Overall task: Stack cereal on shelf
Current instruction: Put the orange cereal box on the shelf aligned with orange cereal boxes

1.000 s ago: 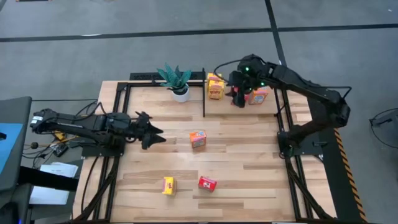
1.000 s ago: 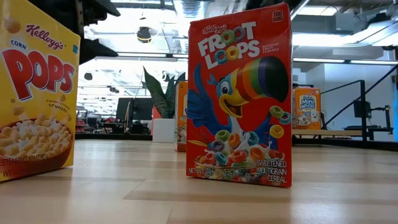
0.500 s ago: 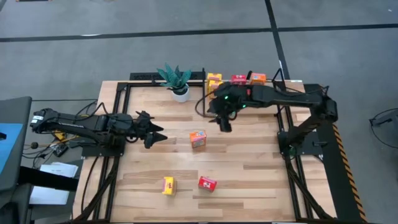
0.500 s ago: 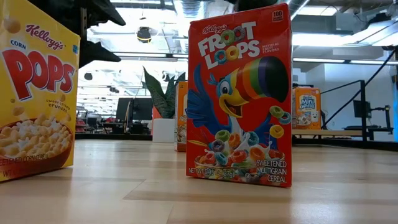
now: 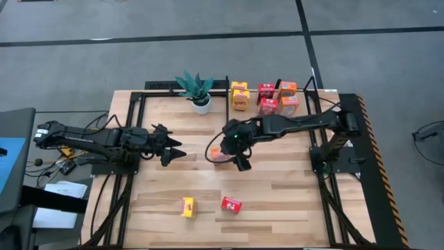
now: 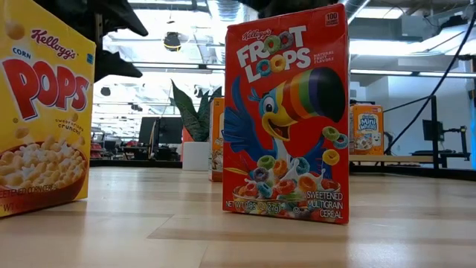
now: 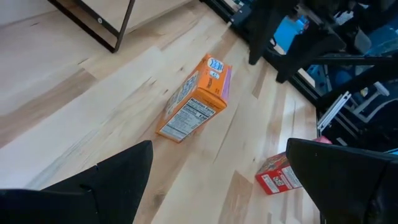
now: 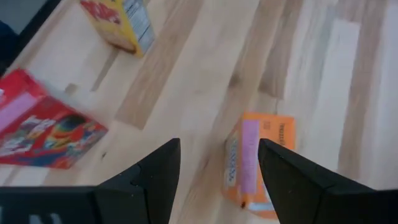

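Right wrist view: right hand (image 8: 214, 165) parted, empty, above the orange cereal box (image 8: 258, 162), no contact.

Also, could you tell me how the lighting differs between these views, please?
Low view: bright windows and ceiling lights behind leave the plant in silhouette, while the Froot Loops box front is evenly lit. High view: flat, even light on the table, no glare. Left wrist view: the orange box throws only a faint shadow.
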`<state>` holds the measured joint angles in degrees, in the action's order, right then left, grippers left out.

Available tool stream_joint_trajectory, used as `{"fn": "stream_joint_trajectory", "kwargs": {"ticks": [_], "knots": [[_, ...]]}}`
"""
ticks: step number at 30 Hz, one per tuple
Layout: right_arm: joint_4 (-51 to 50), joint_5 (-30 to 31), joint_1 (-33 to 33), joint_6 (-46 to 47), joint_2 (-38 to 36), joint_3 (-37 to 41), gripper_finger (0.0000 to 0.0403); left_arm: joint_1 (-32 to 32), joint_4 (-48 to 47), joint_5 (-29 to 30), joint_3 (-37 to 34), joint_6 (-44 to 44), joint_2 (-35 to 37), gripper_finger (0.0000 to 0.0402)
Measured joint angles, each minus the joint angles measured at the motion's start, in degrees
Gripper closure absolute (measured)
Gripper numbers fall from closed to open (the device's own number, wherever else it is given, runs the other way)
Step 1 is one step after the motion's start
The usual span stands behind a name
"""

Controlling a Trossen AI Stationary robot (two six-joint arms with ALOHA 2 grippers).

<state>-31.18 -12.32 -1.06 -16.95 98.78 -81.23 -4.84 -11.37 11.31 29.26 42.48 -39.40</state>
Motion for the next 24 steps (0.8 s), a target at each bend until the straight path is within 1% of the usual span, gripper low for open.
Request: {"fn": "stream_joint_trajectory", "kwargs": {"ticks": [4, 6, 8, 11, 13, 15, 18, 21, 24], "knots": [[4.18, 0.07, -0.61, 0.01, 1.74, -0.04, 0.0163, 0.00, -0.79, 0.04, 0.02, -0.02, 0.00, 0.0042], [3.81, 0.13, -1.03, 0.22, 2.05, 0.08, 0.0163, 0.00, -1.49, 0.07, 0.02, -0.21, 0.02, 0.0042], [5.55, 0.13, -1.44, 0.43, 3.47, -0.30, 0.0163, 0.00, -2.03, 0.07, 0.02, -0.71, 0.00, 0.0042], [2.56, 0.48, -2.01, 0.64, 4.82, 0.18, 0.0163, 0.00, -2.23, 0.09, 0.02, -1.50, 0.02, 0.0042], [4.94, 0.53, -2.10, 0.59, 6.65, -0.24, 0.0163, 0.00, -2.42, 0.56, 0.07, -1.91, 0.00, 0.0042], [3.66, 0.59, -2.13, 0.67, 6.93, -0.06, 0.0163, 0.00, -2.54, 0.75, 0.08, -2.00, 0.02, 0.0042], [5.38, 0.50, -2.13, 1.67, 8.57, -0.30, 0.0163, 0.00, -3.14, 1.04, 0.11, -2.30, 0.00, 0.0042], [4.12, 0.46, -2.38, 2.89, 8.00, -0.22, 0.0163, 0.01, -3.37, 1.12, 0.11, -2.53, 0.00, 0.0042], [5.19, 0.86, -2.50, 3.58, 7.85, -0.09, 0.0163, 0.02, -3.27, 1.16, 0.11, -3.55, 0.02, 0.0042]]}}
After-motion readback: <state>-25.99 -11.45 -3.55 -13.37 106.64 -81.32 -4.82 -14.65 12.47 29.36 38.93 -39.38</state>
